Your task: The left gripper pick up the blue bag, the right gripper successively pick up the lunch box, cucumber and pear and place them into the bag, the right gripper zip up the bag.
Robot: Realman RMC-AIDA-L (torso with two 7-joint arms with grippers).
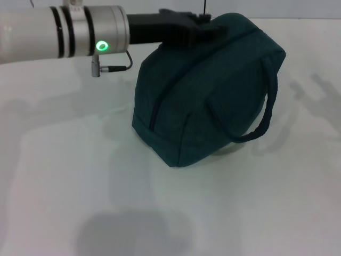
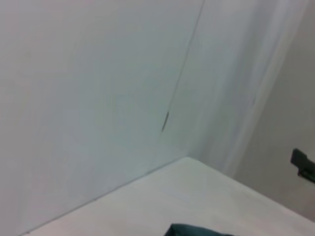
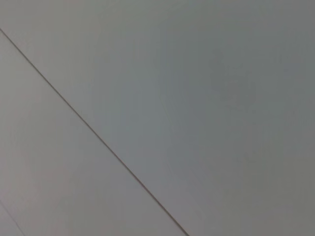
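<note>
The bag (image 1: 208, 90) sits on the white surface (image 1: 160, 213) in the upper middle of the head view, zipped-looking side seam and one padded handle (image 1: 261, 106) turned toward the camera. The handle loops down the bag's right face and hangs free. The bag leans a little, its top ridge running from lower left to upper right.

The left arm (image 1: 64, 32) reaches in from the upper left, a silver joint with a lit green ring (image 1: 101, 46) showing, and a thin cable (image 1: 114, 66) dangling under it. The black left claw (image 1: 200, 26) lies at the top of the bag, touching or gripping the fabric near the ridge; its fingers are hidden against the dark cloth, so whether they are spread or pinched cannot be told.

The left wrist view shows mostly a pale wall (image 2: 98, 98) and curtain, the far corner of the surface, a dark sliver of the bag's top at the lower edge (image 2: 197, 230), and the black tip of the right claw at the right edge (image 2: 302, 164).

The right wrist view shows only plain grey panels with a thin diagonal seam (image 3: 98, 137); the right claw's tip appears only in the left wrist view.

A soft shadow (image 1: 128, 234) lies on the surface near the lower edge of the head view.
</note>
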